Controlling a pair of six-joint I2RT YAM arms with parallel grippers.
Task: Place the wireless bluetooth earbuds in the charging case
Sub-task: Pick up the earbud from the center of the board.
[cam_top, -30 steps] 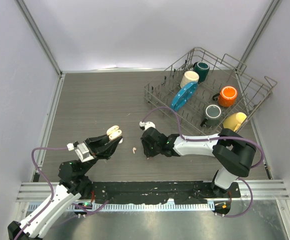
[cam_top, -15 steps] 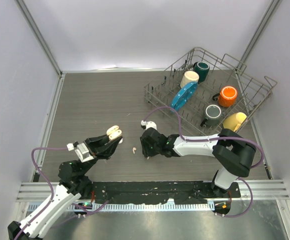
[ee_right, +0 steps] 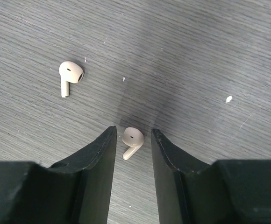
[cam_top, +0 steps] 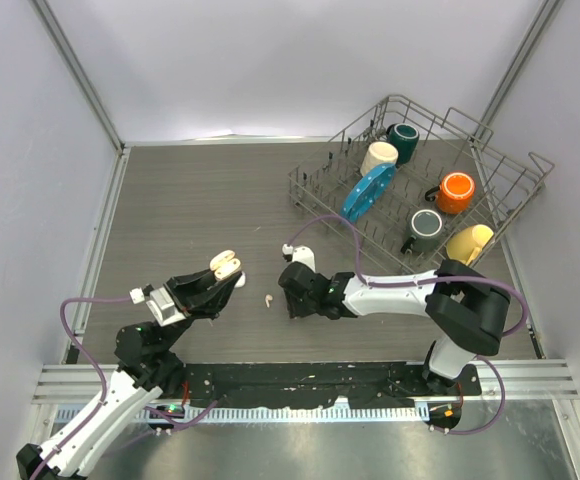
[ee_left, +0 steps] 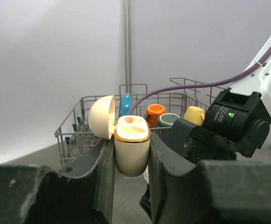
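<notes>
My left gripper (cam_top: 222,279) (ee_left: 131,142) is shut on the cream charging case (cam_top: 227,266) (ee_left: 131,150) and holds it above the table with its lid flipped open. In the right wrist view, one pale earbud (ee_right: 132,140) lies on the table between the spread fingers of my right gripper (ee_right: 133,134), touching neither finger. A second pale earbud (ee_right: 70,74) lies to its upper left; from above it shows between the two grippers (cam_top: 268,299). My right gripper (cam_top: 293,300) stands open, low over the table, and from above it hides the earbud between its fingers.
A wire dish rack (cam_top: 315,178) stands at the back right with an orange mug (cam_top: 457,192), a grey mug (cam_top: 425,229), a yellow mug (cam_top: 469,242), a cream mug (cam_top: 378,157) and a blue dish (cam_top: 367,192). A small white speck (ee_right: 228,99) lies on the table.
My right gripper has opened and shifted slightly left over the table. The left gripper with the case has barely moved.
</notes>
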